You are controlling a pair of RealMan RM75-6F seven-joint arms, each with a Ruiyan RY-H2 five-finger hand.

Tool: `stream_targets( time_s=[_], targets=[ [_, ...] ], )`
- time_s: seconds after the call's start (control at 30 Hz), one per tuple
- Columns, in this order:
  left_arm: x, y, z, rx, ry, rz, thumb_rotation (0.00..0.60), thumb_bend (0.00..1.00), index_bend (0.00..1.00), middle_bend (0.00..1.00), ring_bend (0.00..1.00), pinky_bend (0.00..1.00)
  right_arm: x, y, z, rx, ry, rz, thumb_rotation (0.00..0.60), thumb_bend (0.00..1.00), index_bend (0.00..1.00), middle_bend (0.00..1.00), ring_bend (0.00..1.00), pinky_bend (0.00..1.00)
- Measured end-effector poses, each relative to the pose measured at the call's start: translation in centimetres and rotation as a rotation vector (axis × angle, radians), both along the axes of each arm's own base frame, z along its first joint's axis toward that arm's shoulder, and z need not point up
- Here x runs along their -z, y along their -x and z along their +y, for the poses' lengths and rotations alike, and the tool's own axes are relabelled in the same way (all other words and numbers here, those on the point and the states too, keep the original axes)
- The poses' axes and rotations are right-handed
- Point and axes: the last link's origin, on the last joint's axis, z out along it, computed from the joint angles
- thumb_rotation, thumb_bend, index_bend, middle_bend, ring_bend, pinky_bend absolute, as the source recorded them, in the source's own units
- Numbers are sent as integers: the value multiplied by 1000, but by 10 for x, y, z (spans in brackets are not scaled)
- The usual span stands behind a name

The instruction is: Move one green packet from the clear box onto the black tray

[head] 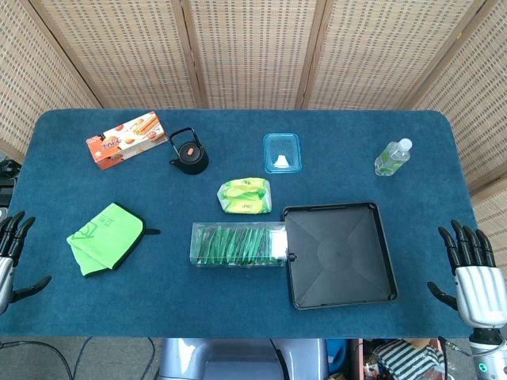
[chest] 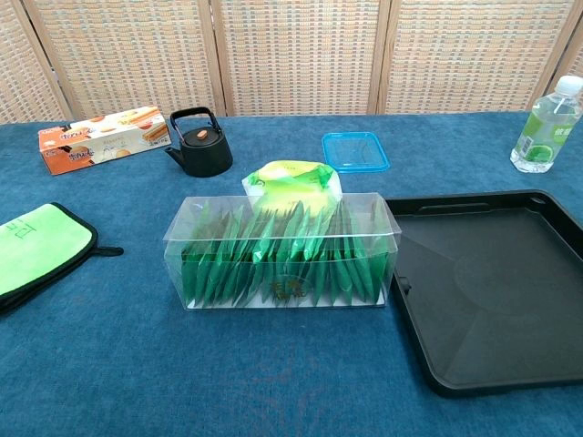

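Yellow-green pouch [chest: 291,179] just behind clear box [chest: 282,253]; black tray [chest: 492,282] beside.

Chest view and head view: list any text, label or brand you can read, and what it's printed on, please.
Nothing reads clearly enough to quote.
Orange cardboard snack box: printed brand lettering, too blurred to read.
Clear plastic water bottle: green label with characters, too small to read.
Clear plastic box of green packets: a small mark at its front, illegible.
Green folded cloth: a faint line drawing, no readable words.
Yellow-green snack bag: print is blurred.
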Motion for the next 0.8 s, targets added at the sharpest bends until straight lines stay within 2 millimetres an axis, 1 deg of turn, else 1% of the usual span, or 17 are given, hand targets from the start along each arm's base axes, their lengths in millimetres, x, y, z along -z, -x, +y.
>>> stream_targets(
  time_s=[0.3, 0.4, 0.5, 0.6, 0.7, 0.8],
  targets=[
    [0, -1, 1, 1, -10, 5, 600, 57, 0, 0, 0, 0, 3, -2, -2, -14, -35, -17, 600, 0, 0, 0, 0, 0],
    [0, -1, 2, 4, -18, 6, 600, 57, 0, 0, 0, 0, 6, -8, -11, -48, -77, -32, 600, 0, 0, 0, 0, 0],
    [0, 0, 3, 1, -20, 6, 600, 57, 0, 0, 0, 0, 9, -17, -27, -87, -135, -37, 600, 0, 0, 0, 0, 0],
    [0, 1, 5, -3, -24, 4, 600, 57, 0, 0, 0, 0, 15, -32, -46, -129, -221, -69, 600, 0, 0, 0, 0, 0],
    [0, 2, 7, -8, -30, 5, 600, 57, 0, 0, 0, 0, 23, -55, -69, -177, -332, -122, 600, 0, 0, 0, 0, 0],
    [0, 3, 8, -16, -33, 6, 600, 57, 0, 0, 0, 0, 33, -85, -92, -237, -441, -157, 600, 5, 5, 0, 0, 0]
  ],
)
